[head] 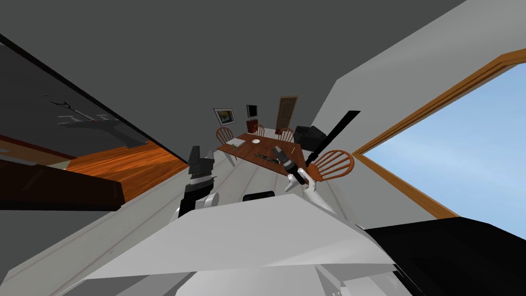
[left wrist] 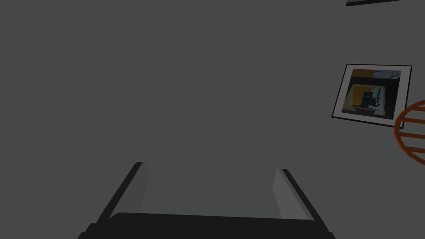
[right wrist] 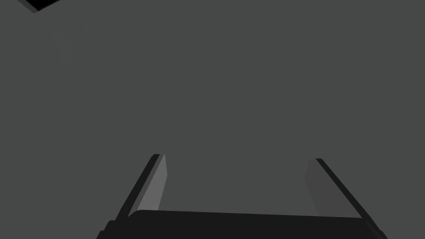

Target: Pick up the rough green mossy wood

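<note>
Mossy wood (head: pixel 233 147), seemingly the long dark mottled piece near the middle of the worktop's front edge, lay well apart from us, so our left pincer (left wrist: pixel 209 166) and right pincer (right wrist: pixel 238 157) hung released, holding nothing.

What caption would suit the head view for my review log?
Robot faces a wooden dining table ringed by chairs, left hand and right hand raised, window at right.

A surface (head: pixel 245 149) is set ahead, ringed by chairs (head: pixel 334 163). A plate (head: pixel 255 141) is laid on it. Behind it, a framed picture (head: pixel 224 116) and a door (head: pixel 286 114) are placed; a window (head: pixel 462 154) is set to the right.
</note>
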{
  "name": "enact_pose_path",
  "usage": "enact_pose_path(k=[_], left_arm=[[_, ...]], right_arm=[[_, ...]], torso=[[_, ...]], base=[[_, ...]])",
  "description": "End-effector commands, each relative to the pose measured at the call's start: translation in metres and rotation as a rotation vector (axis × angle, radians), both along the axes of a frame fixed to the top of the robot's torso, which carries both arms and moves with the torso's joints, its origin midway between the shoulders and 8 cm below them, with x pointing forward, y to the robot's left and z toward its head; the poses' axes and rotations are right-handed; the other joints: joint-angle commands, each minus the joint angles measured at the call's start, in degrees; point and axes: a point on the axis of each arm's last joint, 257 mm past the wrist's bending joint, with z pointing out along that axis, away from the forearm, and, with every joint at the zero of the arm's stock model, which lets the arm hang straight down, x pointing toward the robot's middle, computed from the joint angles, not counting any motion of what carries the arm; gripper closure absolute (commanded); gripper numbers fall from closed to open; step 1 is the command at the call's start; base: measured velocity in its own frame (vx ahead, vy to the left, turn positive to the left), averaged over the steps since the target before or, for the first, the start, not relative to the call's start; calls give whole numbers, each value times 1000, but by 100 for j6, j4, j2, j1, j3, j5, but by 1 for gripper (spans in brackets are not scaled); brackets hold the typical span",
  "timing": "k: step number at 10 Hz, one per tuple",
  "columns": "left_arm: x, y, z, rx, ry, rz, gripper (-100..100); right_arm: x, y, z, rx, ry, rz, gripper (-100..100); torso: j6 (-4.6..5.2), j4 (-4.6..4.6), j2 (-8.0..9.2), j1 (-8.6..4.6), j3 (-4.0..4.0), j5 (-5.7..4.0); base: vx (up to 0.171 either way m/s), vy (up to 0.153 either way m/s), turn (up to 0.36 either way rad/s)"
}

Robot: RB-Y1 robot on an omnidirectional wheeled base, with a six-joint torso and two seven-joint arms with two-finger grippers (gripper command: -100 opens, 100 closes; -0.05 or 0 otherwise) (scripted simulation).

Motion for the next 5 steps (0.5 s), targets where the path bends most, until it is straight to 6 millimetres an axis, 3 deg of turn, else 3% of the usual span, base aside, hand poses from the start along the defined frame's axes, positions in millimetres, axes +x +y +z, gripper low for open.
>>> enact_pose_path(k=[1,2,5], left_arm=[[0,0,0,0,0,0,0],[0,0,0,0,0,0,0],[0,0,0,0,0,0,0]], right_arm=[[5,-6,-18,-38,28,-15,-100],[14,-10,-39,-110,56,-33,-100],[24,-20,-66,-188,97,-59,-100]], torso=[[0,0,0,0,0,0],[1,0,1,-3,0,0],[-1,1,2,9,1,2]], base=[[5,46,0],[6,63,18],[2,64,23]])
